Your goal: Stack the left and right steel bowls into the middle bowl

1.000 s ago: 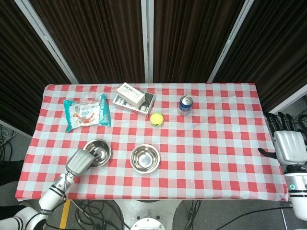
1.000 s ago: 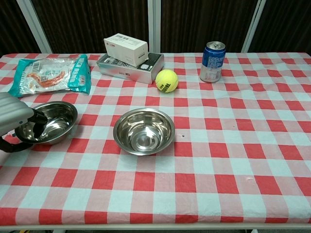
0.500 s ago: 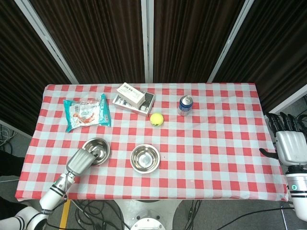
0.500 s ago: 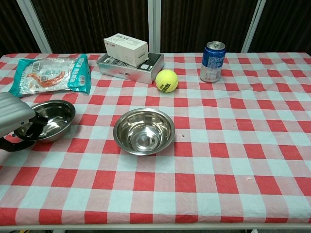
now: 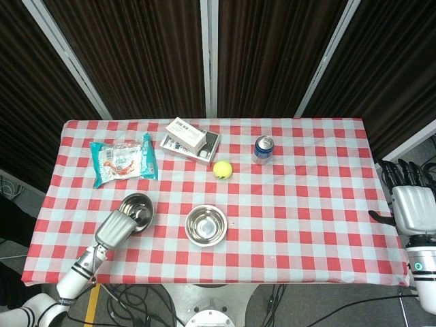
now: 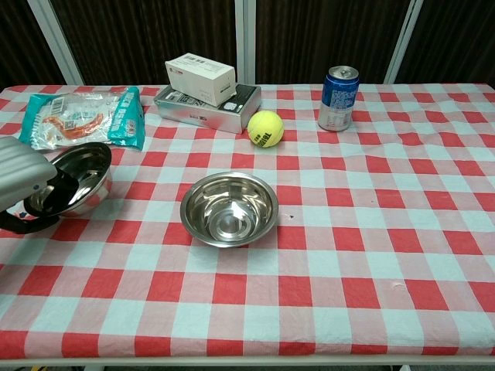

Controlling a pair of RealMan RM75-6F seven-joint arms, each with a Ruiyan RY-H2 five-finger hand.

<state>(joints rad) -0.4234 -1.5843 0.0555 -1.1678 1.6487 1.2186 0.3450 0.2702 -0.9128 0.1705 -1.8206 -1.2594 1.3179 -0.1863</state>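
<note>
While left robot hand (image 6: 27,189) grips near rim of left steel bowl (image 6: 77,178), bowl tilts, its far rim raised off tabletop (image 6: 348,255). Middle bowl (image 6: 229,208) upright just to right, apart from it. Right robot hand (image 5: 411,204) beyond right tabletop edge, fingers spread, holds nothing. Farther back: tennis ball (image 6: 265,127), blue can (image 6: 339,97), snack bag (image 6: 81,116), stacked boxes (image 6: 205,91).

Tablecloth (image 6: 371,232) was red-and-white check. Both steel bowls, left (image 6: 77,178) and middle (image 6: 229,208), were bright silver with mirror sheen. Tennis ball (image 6: 265,127) yellow-green. Drink can (image 6: 338,98) blue with silver top. Snack packet (image 6: 81,117) teal with orange-red print. White box (image 6: 200,78) sat on a grey case (image 6: 203,108). Left hand (image 6: 22,185) silver-grey with black fingers.
</note>
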